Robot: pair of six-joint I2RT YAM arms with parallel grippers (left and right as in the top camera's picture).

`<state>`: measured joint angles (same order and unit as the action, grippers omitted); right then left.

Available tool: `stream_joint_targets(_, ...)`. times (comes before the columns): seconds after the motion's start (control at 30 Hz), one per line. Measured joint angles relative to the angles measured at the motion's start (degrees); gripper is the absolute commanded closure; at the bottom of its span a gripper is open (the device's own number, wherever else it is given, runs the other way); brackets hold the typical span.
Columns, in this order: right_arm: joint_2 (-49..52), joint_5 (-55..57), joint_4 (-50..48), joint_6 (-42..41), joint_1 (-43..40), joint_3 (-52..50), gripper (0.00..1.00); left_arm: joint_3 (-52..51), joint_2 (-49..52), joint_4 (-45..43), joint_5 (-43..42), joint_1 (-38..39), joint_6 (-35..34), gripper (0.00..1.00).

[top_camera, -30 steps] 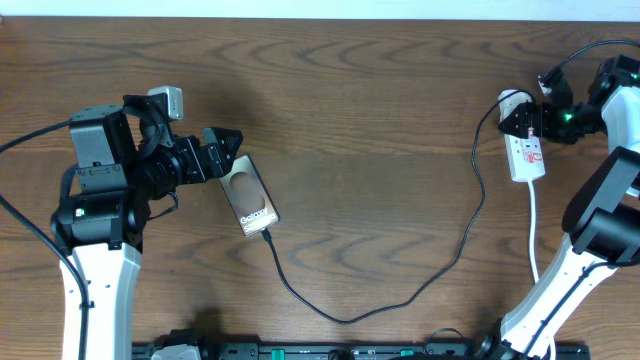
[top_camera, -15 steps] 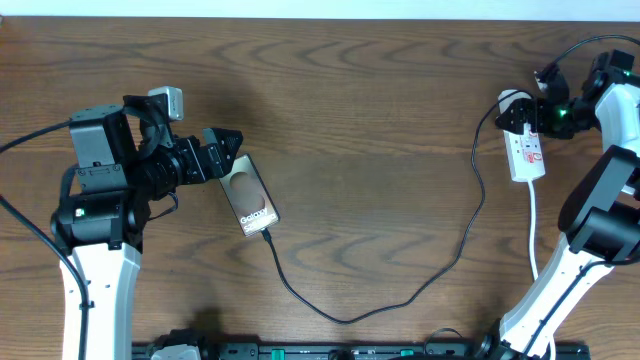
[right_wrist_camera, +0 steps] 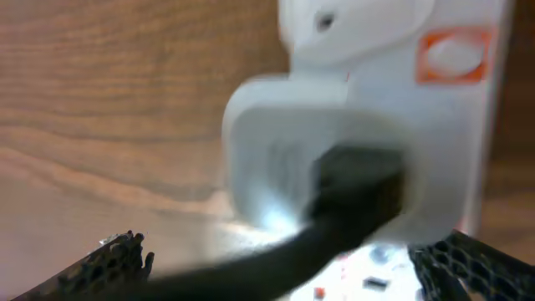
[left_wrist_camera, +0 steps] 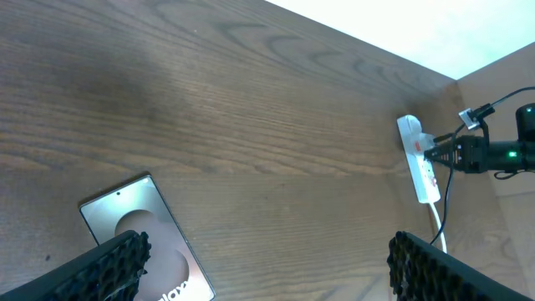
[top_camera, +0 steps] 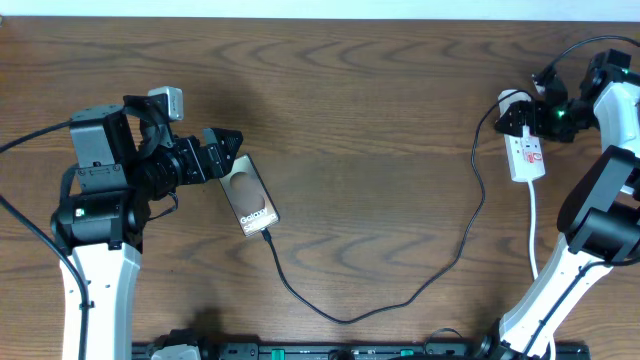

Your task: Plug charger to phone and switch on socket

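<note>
Table (top_camera: 380, 100): brown wood grain. Phone (top_camera: 250, 197): glossy silver face, white lettering. Cable (top_camera: 345, 320): black. Power strip (top_camera: 527, 155): white, red marks.

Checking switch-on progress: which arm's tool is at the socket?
The right tool, at the white socket's far end; the left tool is beside the phone.

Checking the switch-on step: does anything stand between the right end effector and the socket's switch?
Nothing visible covers the orange switch on the socket. In the right wrist view, the white adapter holding the charger cable sits directly ahead of the open right end effector. It is beside the switch, so the approach looks tight.
</note>
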<state>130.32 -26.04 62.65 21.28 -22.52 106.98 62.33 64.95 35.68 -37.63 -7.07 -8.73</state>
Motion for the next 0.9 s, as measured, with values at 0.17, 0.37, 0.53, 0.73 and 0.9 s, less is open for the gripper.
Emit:
stream_joint_targets(0.17,-0.1,-1.3,1.5,-1.5,1.1,-0.2,0.02,0.0,0.0,0.0,0.0,0.0,0.0,0.07)
stream_joint_targets(0.37,-0.1,-1.1,1.2,-2.3,1.3,-0.2,0.02,0.0,0.0,0.0,0.0,0.0,0.0,0.07)
stream_joint_targets(0.53,-0.1,-0.7,1.2,-2.5,1.3,-0.2,0.03,0.0,0.0,0.1,0.0,0.0,0.0,0.07)
stream_joint_targets(0.73,-0.1,0.2,0.6,-3.0,1.3,-0.2,0.04,0.0,0.0,0.1,0.0,0.0,0.0,0.07)
stream_joint_targets(0.9,-0.2,1.9,0.0,-3.3,1.3,-0.2,0.05,0.0,0.0,0.1,0.0,0.0,0.0,0.07)
